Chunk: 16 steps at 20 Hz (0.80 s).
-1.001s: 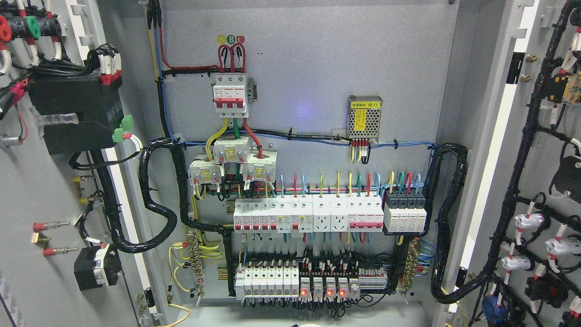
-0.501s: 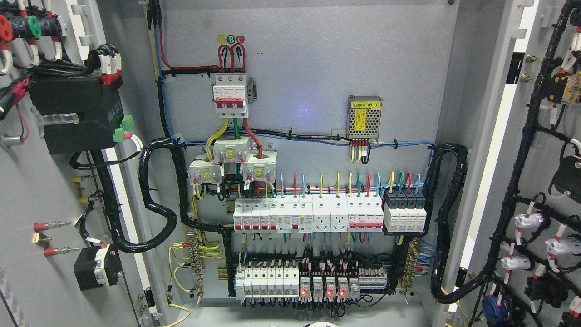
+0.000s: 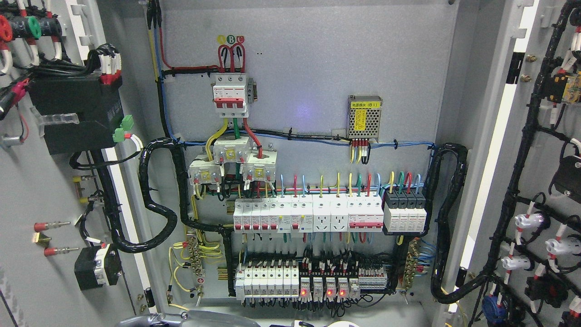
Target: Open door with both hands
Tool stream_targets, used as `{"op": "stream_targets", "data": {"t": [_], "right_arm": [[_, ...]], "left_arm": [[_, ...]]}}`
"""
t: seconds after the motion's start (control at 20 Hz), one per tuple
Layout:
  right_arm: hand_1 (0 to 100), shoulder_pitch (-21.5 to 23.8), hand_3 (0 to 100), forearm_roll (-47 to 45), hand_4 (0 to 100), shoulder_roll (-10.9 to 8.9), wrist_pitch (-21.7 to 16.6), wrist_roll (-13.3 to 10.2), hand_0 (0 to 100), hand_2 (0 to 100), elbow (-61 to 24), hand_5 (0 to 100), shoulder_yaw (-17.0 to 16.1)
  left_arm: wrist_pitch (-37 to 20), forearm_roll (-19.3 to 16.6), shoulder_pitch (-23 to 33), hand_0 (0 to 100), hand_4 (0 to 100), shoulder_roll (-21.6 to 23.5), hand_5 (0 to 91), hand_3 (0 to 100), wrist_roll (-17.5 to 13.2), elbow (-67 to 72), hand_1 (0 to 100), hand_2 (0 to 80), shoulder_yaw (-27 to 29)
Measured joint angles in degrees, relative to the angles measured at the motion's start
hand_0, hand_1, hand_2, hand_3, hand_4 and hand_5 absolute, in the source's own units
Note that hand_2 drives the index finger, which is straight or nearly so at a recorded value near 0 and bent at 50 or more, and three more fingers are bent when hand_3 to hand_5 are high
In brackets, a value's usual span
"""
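Note:
The grey cabinet stands with both doors swung wide. The left door [image 3: 36,281] fills the left edge, its inner face carrying a black box and wiring. The right door [image 3: 547,154] fills the right edge, with black cable looms on it. Between them the back panel [image 3: 317,59] is fully exposed. A grey rounded part of my left arm [image 3: 190,319] pokes in along the bottom edge, left of the middle, touching neither door. Its hand is cut off by the frame. A white sliver [image 3: 346,324] at the bottom edge is too small to identify. No right arm shows.
Rows of white breakers [image 3: 313,213] and relays with red lights [image 3: 322,290] fill the lower panel. A red-white main breaker [image 3: 230,93] and a mesh power supply [image 3: 364,117] sit higher up. Thick black cable loops [image 3: 156,213] hang at both hinge sides.
The grey arm part has come into view at the bottom edge, left of the middle. The white sliver has slid to the right along that edge. Doors and cabinet are unchanged.

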Motion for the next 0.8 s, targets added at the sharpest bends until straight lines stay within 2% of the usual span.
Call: {"op": "stream_targets", "data": {"t": [0.15, 0.35, 0.55, 0.8], "right_arm": [[14, 3.0, 0, 0.6, 0, -0.42, 0.0, -4.4, 6, 0, -0.7, 0, -2.5], [14, 7.3, 0, 1.0, 0, -1.33, -0.1, -8.1, 6, 0, -2.4, 0, -6.0], [14, 11.9, 0, 1.2, 0, -2.25, -1.0, -9.0, 6, 0, -5.2, 0, -9.9], [14, 17.5, 0, 1.4, 0, -3.32, -5.0, -9.3, 6, 0, -9.3, 0, -14.1]], "left_arm": [[-3.8, 0.0, 0.8, 12, 0, 0.5, 0.0, 0, -0.1, -3.6, 56, 0.0, -1.0], [-4.8, 0.0, 1.6, 12, 0, 1.0, 0.0, 0, -0.4, -8.9, 56, 0.0, -1.9], [-5.1, 0.0, 2.3, 12, 0, 1.4, 0.0, 0, -0.4, -14.8, 56, 0.0, -2.8], [-5.1, 0.0, 3.1, 12, 0, 2.8, 0.0, 0, -0.2, -23.2, 56, 0.0, -4.7]]}}
